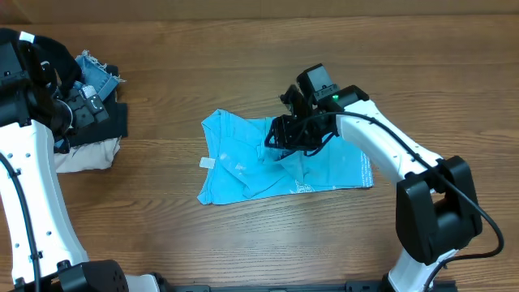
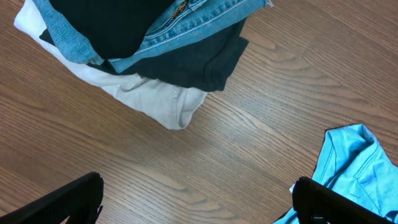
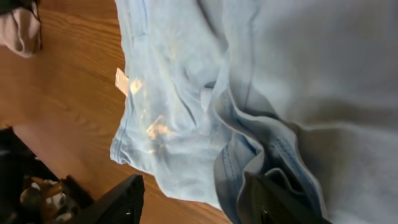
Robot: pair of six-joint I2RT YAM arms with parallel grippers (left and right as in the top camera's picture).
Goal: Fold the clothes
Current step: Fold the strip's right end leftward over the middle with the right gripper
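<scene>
Shirt nearest me: the sky-blue T-shirt (image 1: 243, 166) is lying rumpled in the middle of the bench (image 1: 243, 57), with a small white tag (image 1: 208, 163) showing at its left edge. I am seeing the right tool (image 3: 194, 186) sitting low over the shirt's upper middle, fingers apart, a raised fold against one finger. Farther off, the left tool (image 2: 198, 186) is hanging wide apart, gripping nothing, beside a pile of denim (image 1: 97, 75), dark cloth (image 1: 109, 122) and white cloth (image 1: 85, 154).

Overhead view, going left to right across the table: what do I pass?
Clothes pile → T-shirt → right arm base.
</scene>
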